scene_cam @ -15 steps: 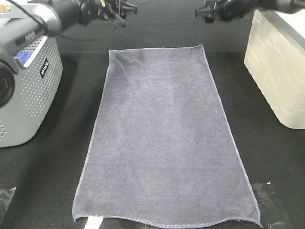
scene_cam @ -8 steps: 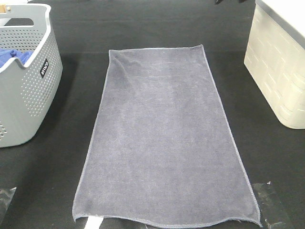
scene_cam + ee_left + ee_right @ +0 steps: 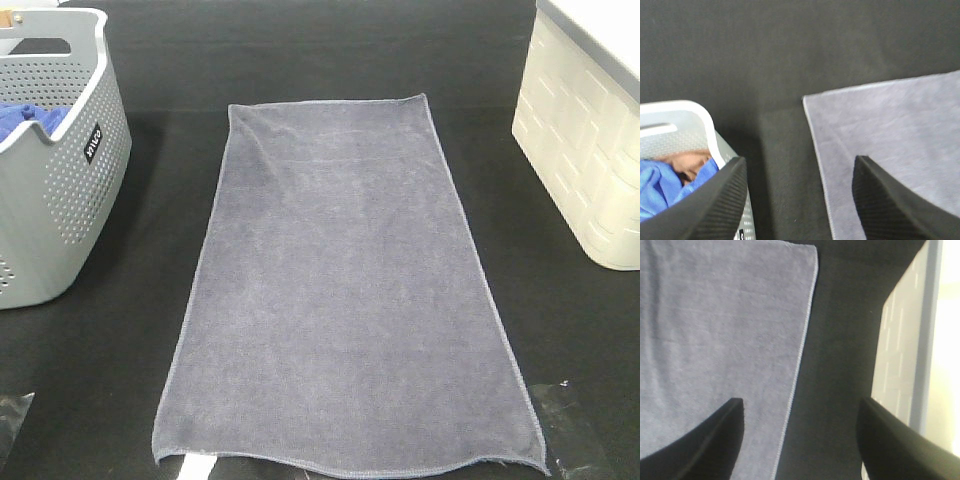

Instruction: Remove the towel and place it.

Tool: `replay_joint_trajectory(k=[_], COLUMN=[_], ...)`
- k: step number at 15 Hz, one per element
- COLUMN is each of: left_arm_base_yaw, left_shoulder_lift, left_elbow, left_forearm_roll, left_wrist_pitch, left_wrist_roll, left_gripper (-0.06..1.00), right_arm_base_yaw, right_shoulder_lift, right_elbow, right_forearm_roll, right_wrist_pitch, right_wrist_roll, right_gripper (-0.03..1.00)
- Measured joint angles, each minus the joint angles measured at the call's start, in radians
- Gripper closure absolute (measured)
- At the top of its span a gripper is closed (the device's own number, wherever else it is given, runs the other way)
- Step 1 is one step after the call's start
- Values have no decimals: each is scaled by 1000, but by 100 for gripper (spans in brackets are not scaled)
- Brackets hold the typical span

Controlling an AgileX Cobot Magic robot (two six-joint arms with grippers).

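The grey-lavender towel (image 3: 340, 290) lies spread flat on the black table, its long side running from the far edge to the near edge. Neither arm shows in the exterior high view. My left gripper (image 3: 799, 200) is open and empty, high above the towel's far left corner (image 3: 880, 140). My right gripper (image 3: 800, 440) is open and empty, high above the towel's far right corner (image 3: 725, 330).
A grey perforated basket (image 3: 60, 210) stands at the left with a bright blue cloth (image 3: 25, 118) inside; both also show in the left wrist view (image 3: 670, 145). A white woven-pattern bin (image 3: 585, 150) stands at the right, and shows in the right wrist view (image 3: 902, 350).
Both arms were over the far edge of the table one second ago; they have drawn back out of the exterior high view. The towel has not moved.
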Motion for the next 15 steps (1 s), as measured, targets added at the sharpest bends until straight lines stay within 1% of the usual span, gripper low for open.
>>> replay_joint_trajectory(k=[2, 3, 4, 6, 7, 9, 11, 13, 14, 15], left_arm_base_yaw=[-6, -10, -12, -12, -12, -12, -12, -12, -12, -12], left_shoulder_lift=[-34, -70, -142, -269, -339, -508, -657, -802, -874, -971], left_elbow=[4, 21, 87, 252, 352, 606, 854, 1125, 1236, 1389], left_forearm_roll=[-1, -8, -27, -33, -33, -33, -34, -51, -58, -85], left_wrist_pitch=[0, 0, 0, 0, 0, 1, 1, 3, 6, 8], left_wrist_roll=[11, 32, 51, 62, 66, 82, 85, 87, 87, 87], left_gripper=[35, 35, 35, 35, 35, 35, 35, 35, 35, 35], right_arm_base_yaw=[0, 0, 0, 0, 0, 0, 0, 0, 0, 0], right_shoulder_lift=[-11, -48, -89, -186, -242, -378, -494, -610, -659, -735], right_elbow=[19, 69, 108, 210, 269, 405, 536, 666, 727, 834], right_forearm_roll=[-5, -10, -17, -25, -25, -21, 8, 29, 30, 30], right_wrist_pitch=[2, 11, 11, 11, 11, 12, 12, 12, 12, 12], right_wrist_roll=[0, 0, 0, -5, -5, -5, -5, -5, -5, -6], right_gripper=[35, 35, 35, 35, 35, 35, 35, 35, 35, 35])
